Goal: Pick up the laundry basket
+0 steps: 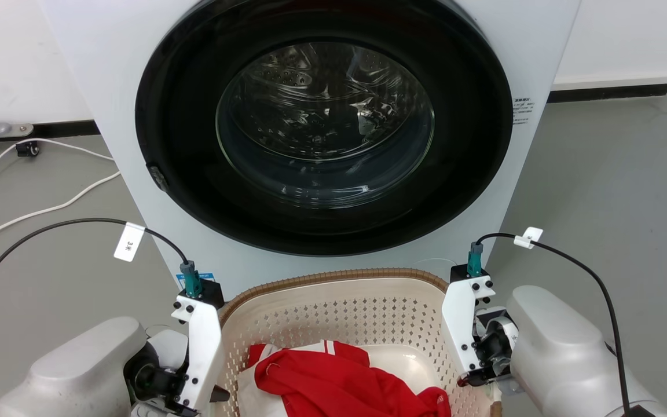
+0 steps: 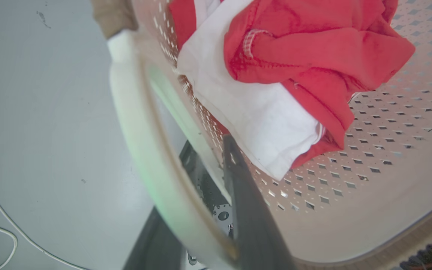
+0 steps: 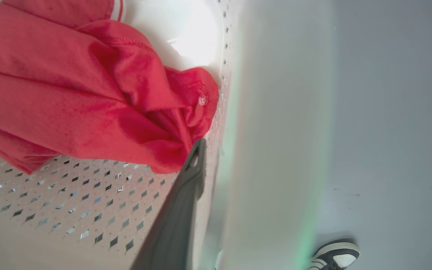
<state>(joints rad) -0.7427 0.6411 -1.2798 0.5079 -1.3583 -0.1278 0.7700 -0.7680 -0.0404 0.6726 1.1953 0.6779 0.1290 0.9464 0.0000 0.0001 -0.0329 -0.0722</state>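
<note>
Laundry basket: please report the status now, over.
Left gripper astride left handle, right gripper at right handle, grip unconfirmed. Laundry basket holds red garment. Washing machine close ahead, shoe near right side.

Bright, even indoor light. My head view is sharp, with reflections streaking the washing machine's door glass point(image 1: 325, 124). In my wrist views the white handle point(image 2: 141, 150) of the laundry basket point(image 2: 388, 157) blurs up close, fringed green.
</note>
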